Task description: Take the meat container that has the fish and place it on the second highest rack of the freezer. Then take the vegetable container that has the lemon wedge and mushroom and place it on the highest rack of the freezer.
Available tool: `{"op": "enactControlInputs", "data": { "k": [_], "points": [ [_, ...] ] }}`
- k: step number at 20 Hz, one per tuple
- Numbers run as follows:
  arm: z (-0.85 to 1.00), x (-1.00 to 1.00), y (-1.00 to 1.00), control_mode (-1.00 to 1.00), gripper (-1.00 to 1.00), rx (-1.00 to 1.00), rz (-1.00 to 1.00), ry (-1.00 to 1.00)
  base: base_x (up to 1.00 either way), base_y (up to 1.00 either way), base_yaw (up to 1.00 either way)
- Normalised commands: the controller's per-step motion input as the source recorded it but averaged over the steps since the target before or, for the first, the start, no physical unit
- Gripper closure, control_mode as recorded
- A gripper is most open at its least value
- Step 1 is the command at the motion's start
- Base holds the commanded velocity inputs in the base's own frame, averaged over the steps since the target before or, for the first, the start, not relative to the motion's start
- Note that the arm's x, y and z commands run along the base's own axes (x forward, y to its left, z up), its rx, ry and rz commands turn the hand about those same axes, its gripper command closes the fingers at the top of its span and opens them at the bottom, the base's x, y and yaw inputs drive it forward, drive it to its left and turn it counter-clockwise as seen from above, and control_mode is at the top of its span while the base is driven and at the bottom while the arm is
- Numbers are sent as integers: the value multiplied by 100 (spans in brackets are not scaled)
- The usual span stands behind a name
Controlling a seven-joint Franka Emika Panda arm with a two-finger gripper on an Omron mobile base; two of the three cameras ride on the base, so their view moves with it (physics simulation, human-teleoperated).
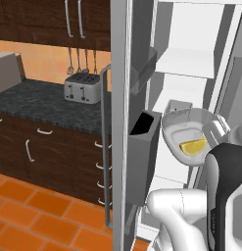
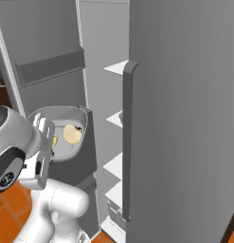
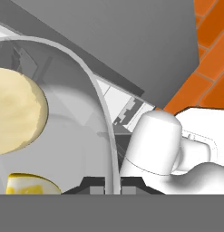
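My gripper (image 1: 216, 131) is shut on the rim of a clear vegetable container (image 1: 183, 128), held tilted in front of the open freezer. Inside it lie a yellow lemon wedge (image 1: 193, 146) and a pale mushroom (image 2: 72, 134). In the hand view the container's rim (image 3: 100, 106) runs between my fingertips (image 3: 93, 181), with the mushroom (image 3: 16, 118) and lemon wedge (image 3: 31, 186) to its left. White freezer racks (image 1: 186, 63) rise behind and above the container. A grey container-like shape (image 1: 179, 105) stands on a rack just behind it; what it holds is hidden, so I cannot tell whether it is the meat container.
The freezer's open door (image 1: 121, 122) with its grey bins (image 1: 142, 147) stands just left of the container. The other open door (image 2: 184, 118) with a long handle (image 2: 128, 142) lies to the right. A toaster (image 1: 82, 89) sits on the dark counter (image 1: 39, 103).
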Motion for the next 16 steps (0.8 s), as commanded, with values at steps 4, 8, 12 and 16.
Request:
{"op": "enactControlInputs", "data": {
  "k": [4,8,12,16],
  "points": [
    [0,0,0,100,100,0,0,0,0,0,0],
    [2,-8,-2,-100,100,1,-5,-18,0,0,0],
    [53,-3,0,-100,100,0,-11,-27,0,0,0],
    [76,23,0,-100,100,0,-15,-19,0,0,0]
  ]
}}
